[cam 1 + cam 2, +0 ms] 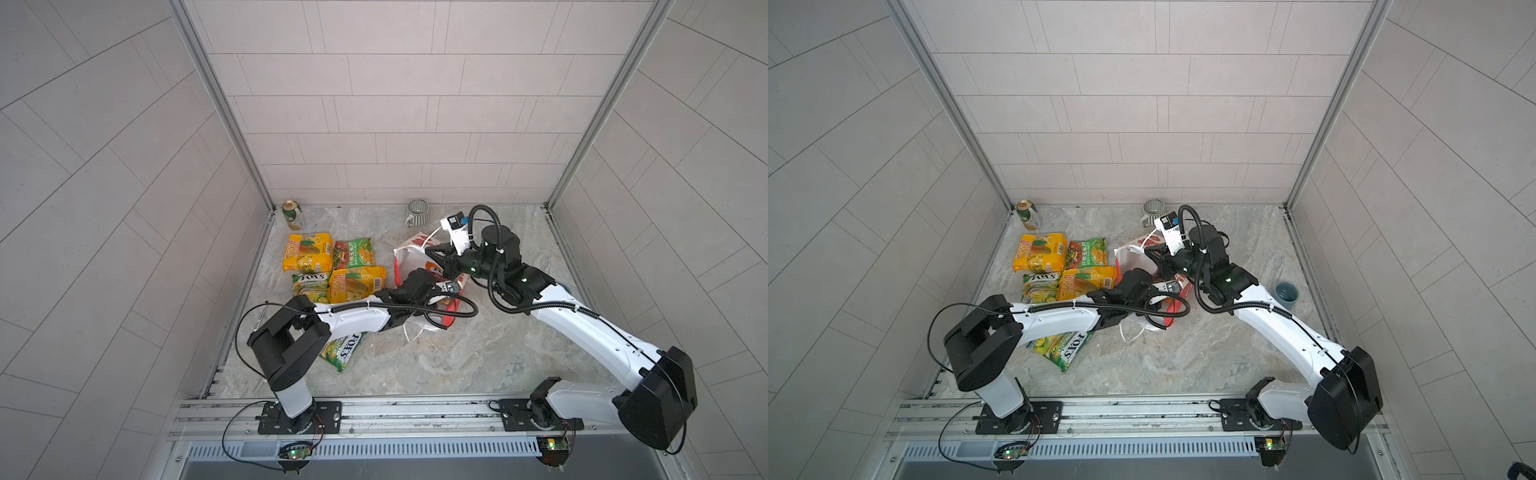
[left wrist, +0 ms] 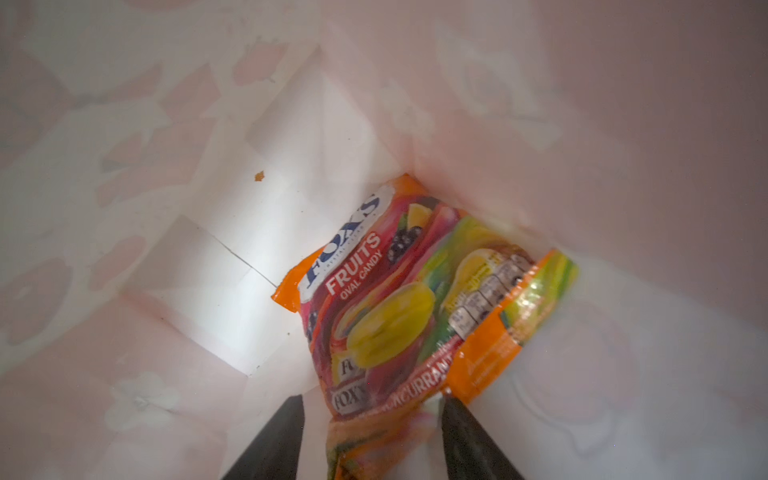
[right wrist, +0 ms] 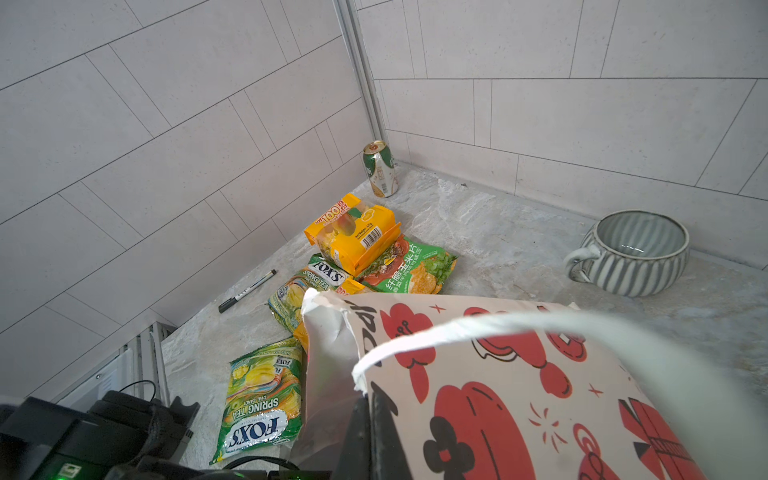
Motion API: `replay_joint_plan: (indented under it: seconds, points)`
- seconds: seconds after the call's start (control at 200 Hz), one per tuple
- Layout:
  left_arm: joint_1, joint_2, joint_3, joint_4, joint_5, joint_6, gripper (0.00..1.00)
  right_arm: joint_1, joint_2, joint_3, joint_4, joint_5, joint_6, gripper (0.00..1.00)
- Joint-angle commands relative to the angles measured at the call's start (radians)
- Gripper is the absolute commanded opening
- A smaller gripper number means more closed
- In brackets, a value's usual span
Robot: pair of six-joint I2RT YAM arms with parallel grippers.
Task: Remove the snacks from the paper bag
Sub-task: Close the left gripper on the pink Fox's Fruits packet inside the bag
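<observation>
Paper bag [image 1: 407, 259], left fingers [image 2: 274, 444] apart inside

Can [image 1: 292, 215], mug [image 1: 417, 212], pen [image 3: 247, 291], blue cup [image 1: 1287, 295]

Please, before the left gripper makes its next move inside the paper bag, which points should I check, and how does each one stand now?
1. Bag mouth held open: right gripper is shut on the paper bag edge: ok.
2. Left gripper inside the bag, jaws apart: ok.
3. End of the FOX'S Fruits packet lies between its fingers: ok.
4. Packet gripped: not ok, jaws not yet closed on it.
5. Another snack hidden under this packet: cannot tell.
</observation>
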Motion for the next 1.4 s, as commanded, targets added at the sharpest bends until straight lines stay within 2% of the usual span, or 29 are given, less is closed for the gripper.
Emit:
replay_joint_plan:
  seconds: [0.0,0.135,0.38,0.47,0.681,0.966,0.996,1.041,1.166,1.266,1.391]
  points:
    - [-0.013,0.064,-0.005,0.128,-0.106,0.062,0.53,0.000,-0.019,0.002,0.069,-0.024,0.016,0.04]
    - [-0.011,0.113,-0.017,0.245,-0.145,0.088,0.39,0.000,-0.017,0.000,0.074,-0.036,0.022,0.04]
    - [-0.004,0.161,0.029,0.252,-0.118,0.085,0.15,-0.002,-0.026,0.001,0.073,-0.033,0.024,0.05]
    - [-0.003,0.151,0.032,0.257,-0.113,0.081,0.00,-0.002,-0.027,0.002,0.068,-0.031,0.022,0.05]
    - [-0.002,0.075,0.004,0.272,-0.089,0.037,0.00,-0.006,-0.027,0.003,0.066,-0.025,0.024,0.05]
    - [0.009,-0.047,-0.032,0.217,0.004,-0.047,0.00,-0.034,-0.024,-0.004,0.080,-0.026,0.052,0.05]
    - [0.010,-0.053,-0.031,0.196,0.018,-0.045,0.04,-0.036,-0.023,-0.004,0.080,-0.029,0.053,0.05]
    - [0.011,-0.057,-0.032,0.166,0.035,-0.041,0.18,-0.037,-0.023,-0.003,0.080,-0.033,0.053,0.05]
    - [0.009,-0.061,-0.044,0.122,0.071,-0.014,0.41,-0.040,-0.020,-0.002,0.079,-0.035,0.050,0.05]
    - [0.010,-0.078,-0.037,0.069,0.101,-0.001,0.46,-0.048,-0.015,0.006,0.068,-0.035,0.052,0.05]
    - [0.007,-0.127,-0.041,0.032,0.129,-0.001,0.46,-0.055,-0.011,0.014,0.055,-0.033,0.048,0.05]
